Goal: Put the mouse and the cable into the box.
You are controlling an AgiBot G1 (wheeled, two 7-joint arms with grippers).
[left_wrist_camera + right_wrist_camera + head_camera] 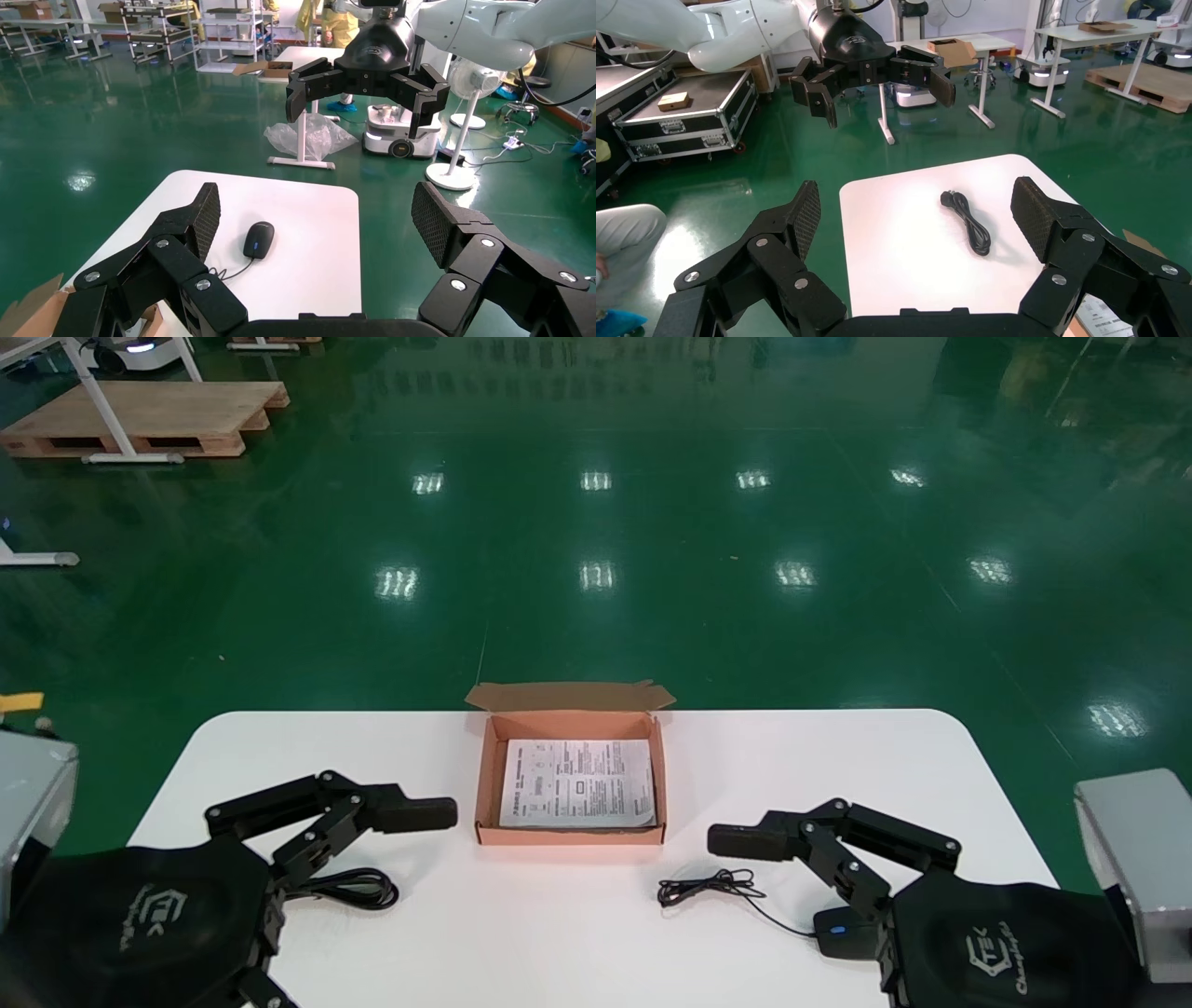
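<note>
Two arms, neither holding anything yet. White table [577, 943] has the open box [570, 835] sitting mid-table, flap folded back and a printed sheet [577, 782] flat on its floor. My guess is it's laid open for easy drops. Left gripper [318, 217] hovers left of the box, fingers spread wide. Right gripper [916, 210] hovers right of the box, spread just as wide, probably so each can take whatever lies on its side. Black cable [358, 889] lies coiled left of the box, nearer the robot. Mouse [843, 933] sits right of the box, its thin cord bunched between them.
</note>
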